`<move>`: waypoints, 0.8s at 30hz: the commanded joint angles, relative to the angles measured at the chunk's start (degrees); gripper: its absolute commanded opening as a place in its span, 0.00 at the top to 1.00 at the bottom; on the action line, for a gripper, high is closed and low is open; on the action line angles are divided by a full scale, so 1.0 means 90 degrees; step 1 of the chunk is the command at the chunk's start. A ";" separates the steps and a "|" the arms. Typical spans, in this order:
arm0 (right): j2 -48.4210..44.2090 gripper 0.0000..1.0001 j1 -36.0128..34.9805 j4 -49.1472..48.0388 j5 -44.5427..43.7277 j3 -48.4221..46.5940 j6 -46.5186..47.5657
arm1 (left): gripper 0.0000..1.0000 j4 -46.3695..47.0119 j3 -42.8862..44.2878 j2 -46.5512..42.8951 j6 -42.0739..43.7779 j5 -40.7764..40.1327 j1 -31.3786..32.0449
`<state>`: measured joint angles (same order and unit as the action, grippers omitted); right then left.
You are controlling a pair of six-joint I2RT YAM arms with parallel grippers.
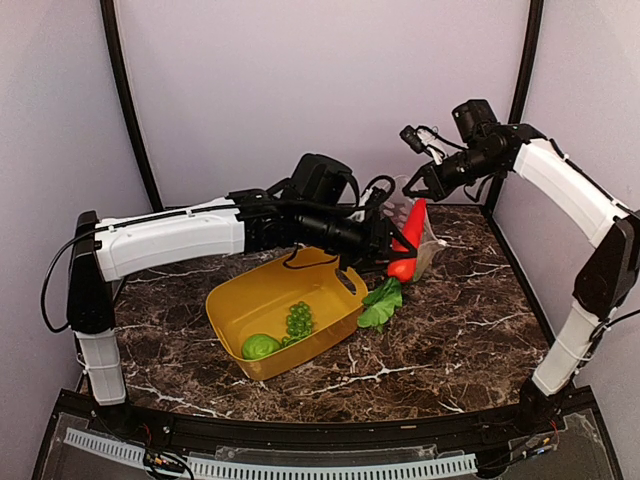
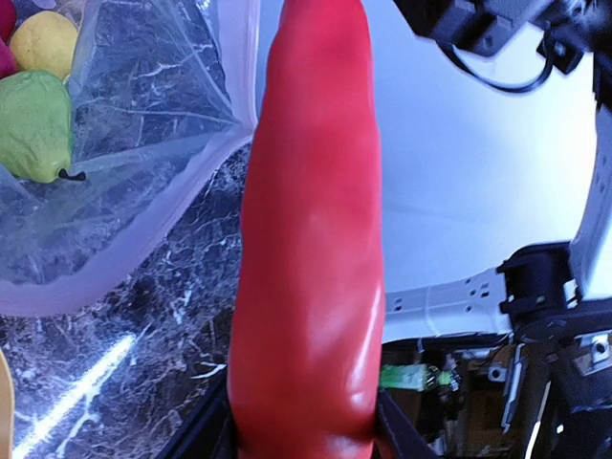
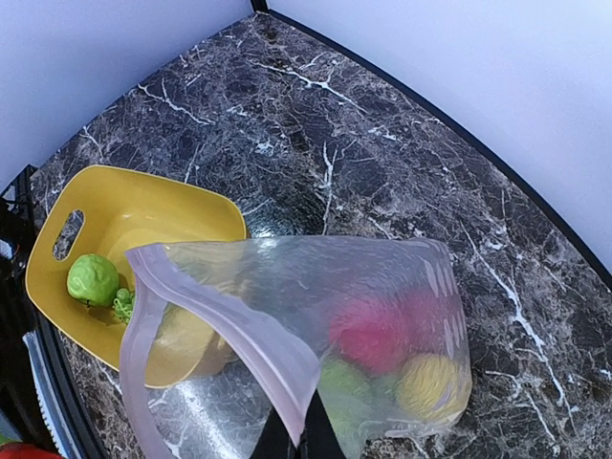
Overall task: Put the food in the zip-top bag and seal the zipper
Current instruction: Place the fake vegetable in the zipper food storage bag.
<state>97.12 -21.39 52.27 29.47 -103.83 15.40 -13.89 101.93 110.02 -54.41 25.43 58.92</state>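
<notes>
Marble tabletop; carrot clamped in left pincer, tip up.

You've got one yellow tub, one zip-top bag, one carrot, one leafy green piece, one bunch of grapes, two green round fruits, one lemon, and at least one red ball.
</notes>
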 commanded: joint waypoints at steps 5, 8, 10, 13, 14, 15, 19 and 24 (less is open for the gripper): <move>-0.0433 1.00 -0.0094 -0.0359 -0.0370 0.0281 0.0066 | 0.91 0.1499 -0.0371 0.0028 -0.2010 0.0455 -0.0454; -0.0507 1.00 -0.0092 -0.0407 -0.0486 0.0326 0.0070 | 0.91 0.1397 -0.0118 0.0232 -0.2055 0.0518 -0.0494; -0.0515 1.00 -0.0089 -0.0432 -0.0597 0.0286 0.0072 | 0.91 0.1490 -0.0031 0.0333 -0.2214 0.0557 -0.0510; -0.0535 1.00 -0.0092 -0.0444 -0.0591 0.0192 0.0062 | 0.92 0.1843 -0.0125 0.0412 -0.2567 0.0432 -0.0578; -0.0560 1.00 -0.0094 -0.0441 -0.0498 0.0194 0.0046 | 0.92 0.2106 -0.0173 0.0417 -0.2794 0.0370 -0.0625; -0.0579 1.00 -0.0104 -0.0431 -0.0333 0.0200 0.0047 | 0.92 0.2397 -0.0278 0.0436 -0.2930 0.0222 -0.0646; -0.0637 1.00 -0.0244 -0.0376 -0.0059 0.0304 0.0084 | 0.92 0.3457 -0.0530 0.0534 -0.3834 -0.0253 -0.0753; -0.0666 1.00 -0.0326 -0.0274 0.0208 0.0339 0.0029 | 0.89 0.3677 -0.0142 0.0816 -0.4235 -0.0737 -0.0818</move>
<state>93.71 -23.42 50.54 27.44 -101.08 15.81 13.39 98.43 116.09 -87.68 24.05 52.25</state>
